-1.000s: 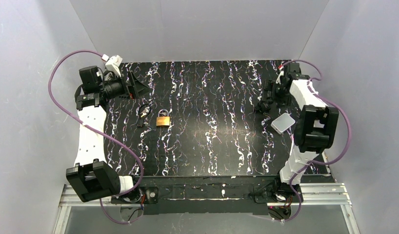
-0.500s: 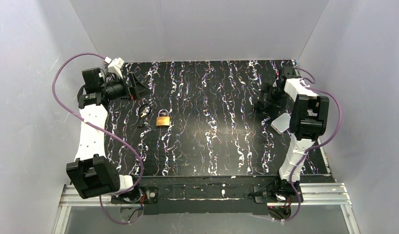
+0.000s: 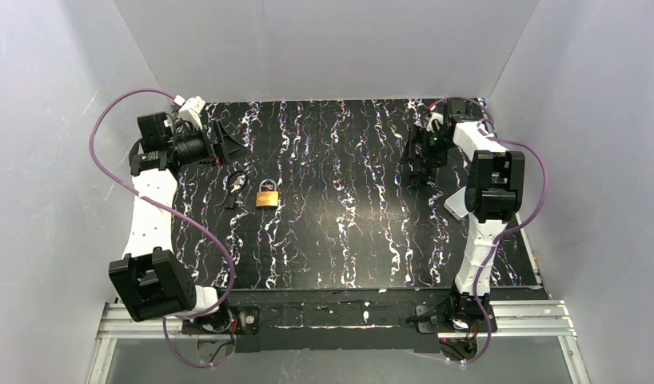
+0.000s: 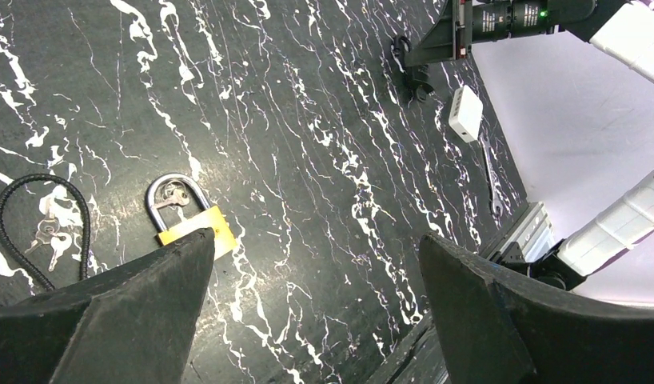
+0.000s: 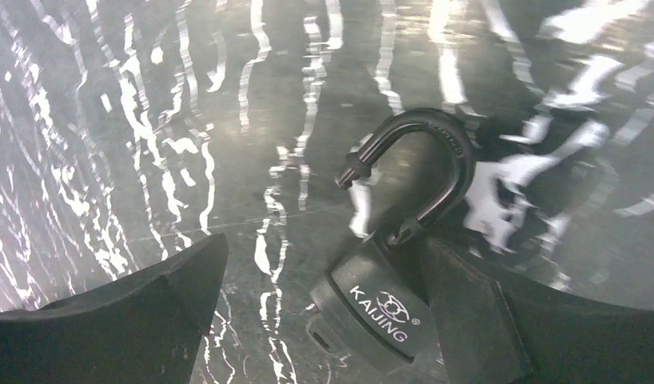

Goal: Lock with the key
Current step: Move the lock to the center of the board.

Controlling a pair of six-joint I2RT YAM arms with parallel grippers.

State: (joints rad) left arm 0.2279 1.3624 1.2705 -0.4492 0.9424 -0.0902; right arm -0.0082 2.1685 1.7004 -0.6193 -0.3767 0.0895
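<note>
Black marbled tabletop (image 3: 340, 240) fills the overhead view between pale walls (image 3: 324, 48), and the change you should note is on the right of the frame. Over the last second your right gripper (image 3: 414, 164) has swung in from the table's right edge toward the upper middle, leaving the white box (image 3: 458, 202) behind its arm. The left gripper (image 3: 232, 146) has barely shifted in the upper left. The brass padlock (image 3: 266, 195) lies untouched left of centre with the keys (image 3: 237, 182) just beside it on its left, and neither has moved. From the left wrist, that gripper's jaws stand wide with nothing between them. The brass padlock (image 4: 186, 220) lies flat at the lower left just beyond one finger, its shackle pointing up the frame, and the keys (image 4: 48, 234) sit within a black cord loop (image 4: 85, 232) near the left edge. From the right wrist, the jaws are likewise spread wide and empty, but what sits between them at the lower middle is the black padlock (image 5: 372, 308), its shackle swung open. By my reading, your right arm is pushing the black padlock leftward across the table, and the keys are not yet picked up, so the task is at its very start.
</note>
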